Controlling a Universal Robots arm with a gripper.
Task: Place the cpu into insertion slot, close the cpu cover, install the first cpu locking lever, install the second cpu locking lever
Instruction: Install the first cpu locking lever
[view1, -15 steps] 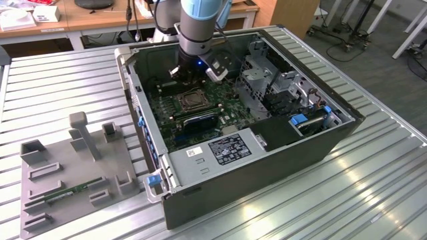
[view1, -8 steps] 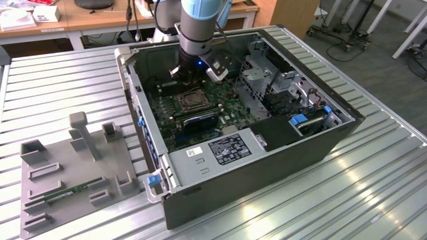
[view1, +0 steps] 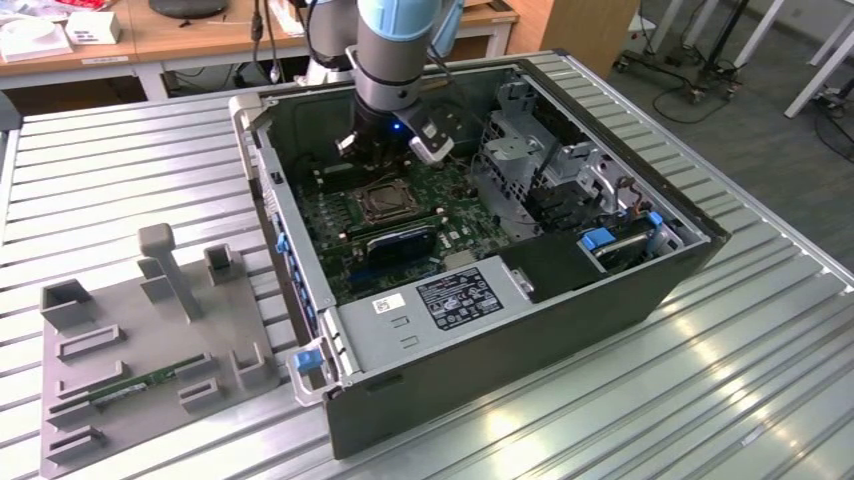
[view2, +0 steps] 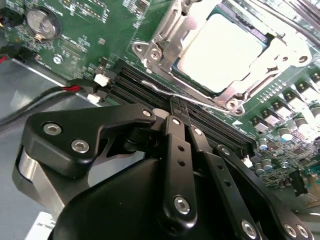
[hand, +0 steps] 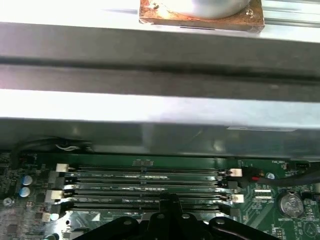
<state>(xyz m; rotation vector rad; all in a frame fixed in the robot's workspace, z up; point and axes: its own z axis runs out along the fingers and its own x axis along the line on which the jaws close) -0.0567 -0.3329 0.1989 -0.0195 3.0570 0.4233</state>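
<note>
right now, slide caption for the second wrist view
Shut gripper tips at a locking lever beside the cpu, which sits under the closed cpu cover

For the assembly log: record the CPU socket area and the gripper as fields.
cpu: seated in the insertion slot, metal top showing
cpu cover: down around the cpu's edges
locking lever: thin silvery rod along the socket's edge, beside the memory slots
gripper: shut, tips at that lever; not gripping it
setting: motherboard in an open computer case
</note>
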